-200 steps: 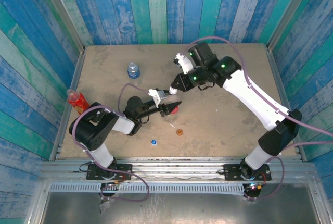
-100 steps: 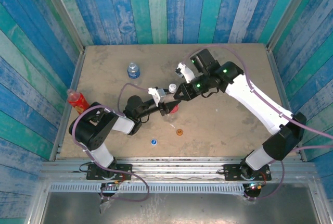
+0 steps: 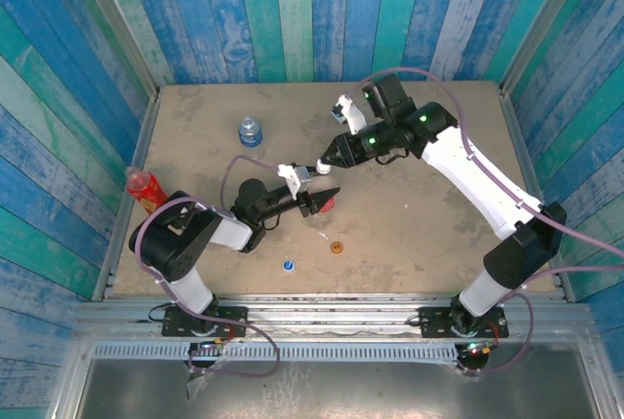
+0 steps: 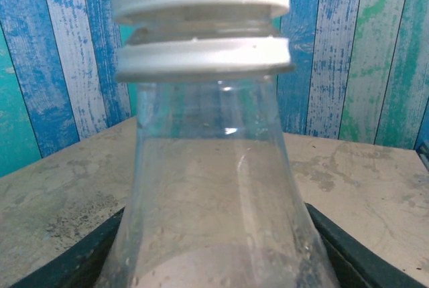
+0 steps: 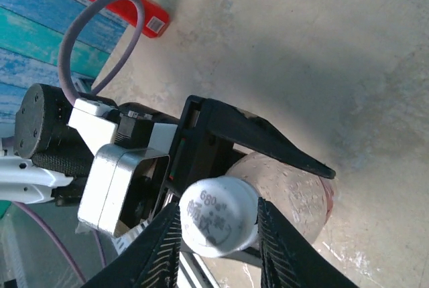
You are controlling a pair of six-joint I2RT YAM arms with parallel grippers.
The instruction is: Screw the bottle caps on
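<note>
Right arm [image 3: 468, 171] still at bottle, jaws loosened around white cap [image 5: 218, 224]; left jaws clamp bottle [image 4: 214, 187].

left gripper [image 3: 325, 198] around red-label bottle [image 3: 330, 206], right gripper [image 3: 326, 163] at its top; blue cap [image 3: 289, 265], orange cap [image 3: 336, 247] loose

The worktop [image 3: 403, 175] is a worn, sandy-coloured board, boxed in by blue and green planks. A short blue-labelled bottle [image 3: 251, 132] stands toward the far left, well apart from everything else. The slim red bottle [image 3: 144, 186] sits right at the left edge. Near the middle stands the clear red-labelled bottle [image 3: 329, 204]. Toward the near edge lie the orange cap [image 3: 336, 247] and the blue cap [image 3: 289, 265], set apart from each other, with a thin white scrap [image 3: 322, 234] just beside the orange one.
</note>
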